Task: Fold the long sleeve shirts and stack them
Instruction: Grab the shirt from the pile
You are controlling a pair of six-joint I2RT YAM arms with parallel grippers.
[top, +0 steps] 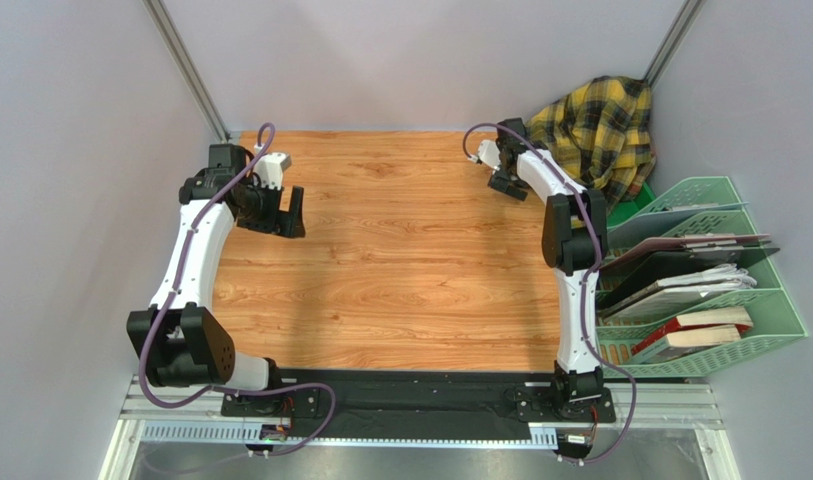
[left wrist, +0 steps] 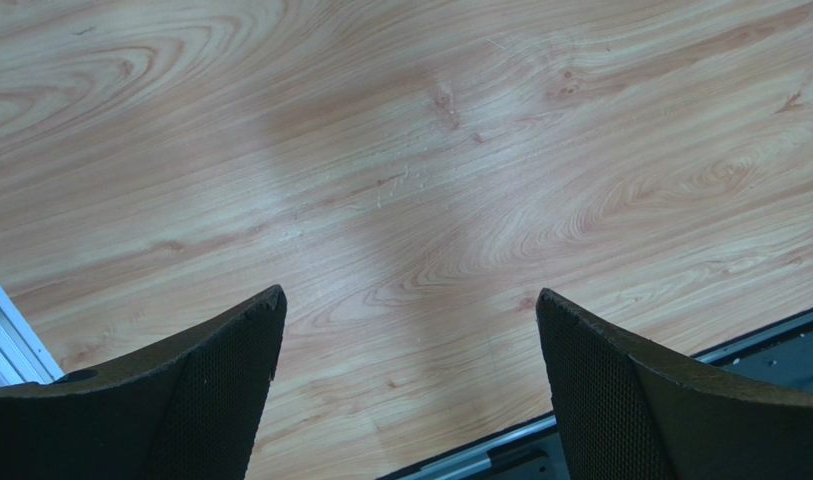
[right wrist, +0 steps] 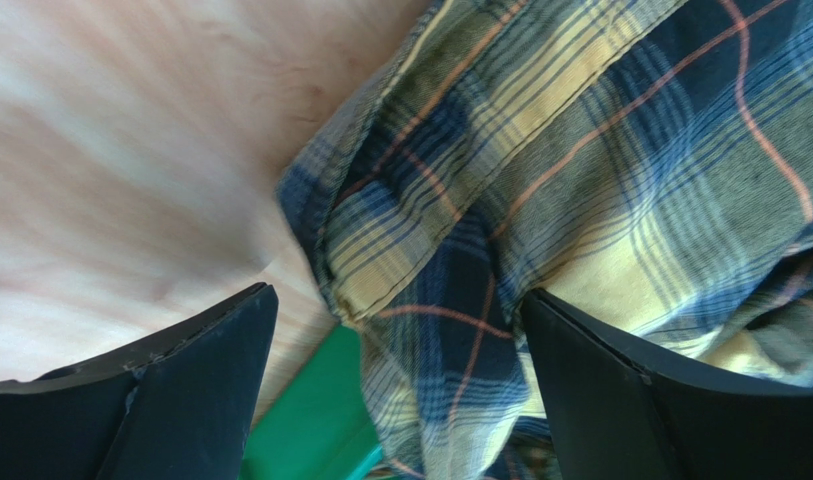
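A yellow and black check shirt (top: 595,130) lies bunched in the far right corner, draped over a green tray (top: 630,205). In the right wrist view the shirt (right wrist: 580,170) fills the upper right, with a cuff or hem edge hanging over the green tray (right wrist: 315,420). My right gripper (top: 504,182) (right wrist: 398,330) is open, just left of the shirt, with cloth between its fingers but not pinched. My left gripper (top: 283,212) (left wrist: 408,330) is open and empty over bare wood at the far left. The rust-red shirt is out of view.
A light green file rack (top: 715,290) with books and folders stands along the right side. Grey walls close in the wooden table (top: 400,260) on the left, back and right. A black rail (top: 420,395) runs along the near edge.
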